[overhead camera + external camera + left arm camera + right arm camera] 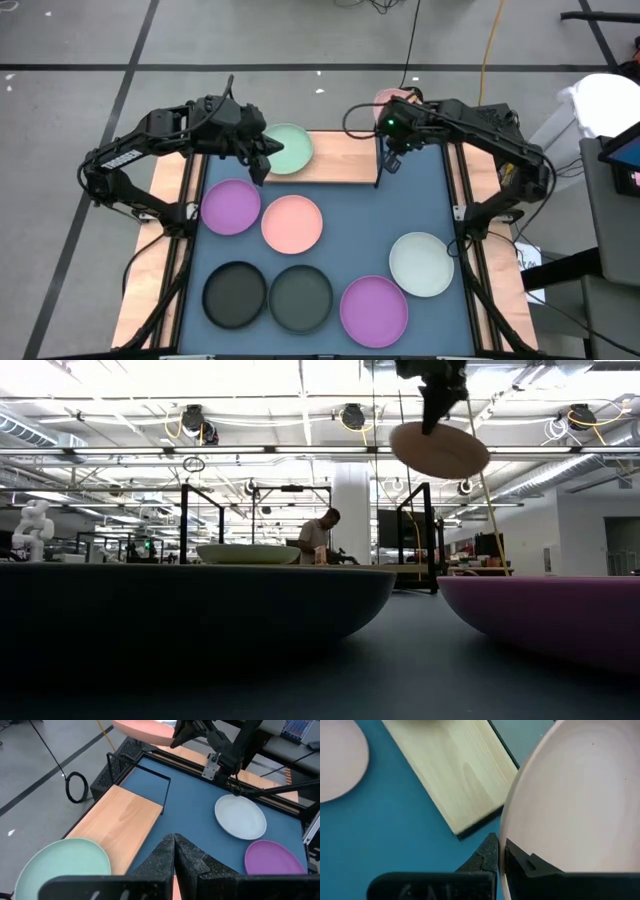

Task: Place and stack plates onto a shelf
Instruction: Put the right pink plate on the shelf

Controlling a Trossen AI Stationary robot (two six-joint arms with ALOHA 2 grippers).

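Pink plate (142,731) hangs pinched by its rim in our right gripper (500,851), raised near the wooden shelf's (340,160) right end, while at the left end the mint plate (287,148) already sits. Our left gripper (174,851) hovers beside it, closed and empty. That thin rim hold could slip, tilting the plate against the wire posts.

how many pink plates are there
2. One pink plate lies on the blue mat beside a purple plate. The other pink plate is held in the air by the right end effector, above the shelf's right end.
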